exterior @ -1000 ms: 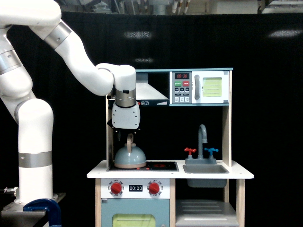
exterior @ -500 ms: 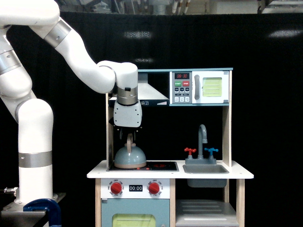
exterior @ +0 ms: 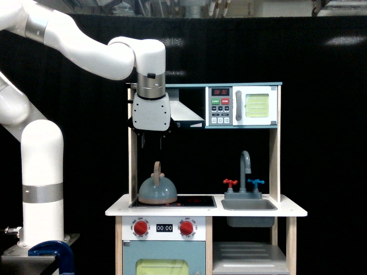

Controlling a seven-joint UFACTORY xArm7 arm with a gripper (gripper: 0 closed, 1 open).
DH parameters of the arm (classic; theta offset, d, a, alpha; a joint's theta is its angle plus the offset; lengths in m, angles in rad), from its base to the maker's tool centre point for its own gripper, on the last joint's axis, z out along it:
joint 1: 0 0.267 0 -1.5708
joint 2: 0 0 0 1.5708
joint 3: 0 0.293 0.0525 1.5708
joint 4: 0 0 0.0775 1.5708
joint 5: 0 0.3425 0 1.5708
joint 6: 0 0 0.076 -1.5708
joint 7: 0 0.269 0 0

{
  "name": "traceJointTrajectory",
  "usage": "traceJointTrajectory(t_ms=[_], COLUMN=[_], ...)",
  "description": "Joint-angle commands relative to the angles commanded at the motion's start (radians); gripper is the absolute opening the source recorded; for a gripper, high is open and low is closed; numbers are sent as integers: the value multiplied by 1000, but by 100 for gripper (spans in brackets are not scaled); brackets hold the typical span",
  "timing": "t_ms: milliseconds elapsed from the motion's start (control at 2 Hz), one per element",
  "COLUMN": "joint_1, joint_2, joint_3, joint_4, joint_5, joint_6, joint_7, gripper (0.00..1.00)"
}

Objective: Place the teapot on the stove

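The teapot [exterior: 157, 191] sits on the stove [exterior: 195, 201], left of the sink [exterior: 249, 204] – the empty pincer [exterior: 152, 142] hangs well above its wooden handle (fingers apparently spread); a straight, unhurried lift away would leave it undisturbed

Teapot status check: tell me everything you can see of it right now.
The teapot is a squat, dome-shaped grey-blue toy kettle with a tan wooden-looking base rim and an upright wooden loop handle. It stands upright on the black stove, at the end toward the exterior view's left, next to the kitchen's wooden side post. Nothing grips it: the pincer hangs above the handle with a clear gap, fingers pointing down. No spout is discernible from this angle.
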Motion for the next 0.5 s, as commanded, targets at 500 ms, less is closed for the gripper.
traceJointTrajectory(t_ms=[500], joint_1=[7], joint_2=[18], joint_3=[-10], joint_4=[15], joint_5=[-2], joint_6=[-2], joint_7=[-5], gripper=[100])
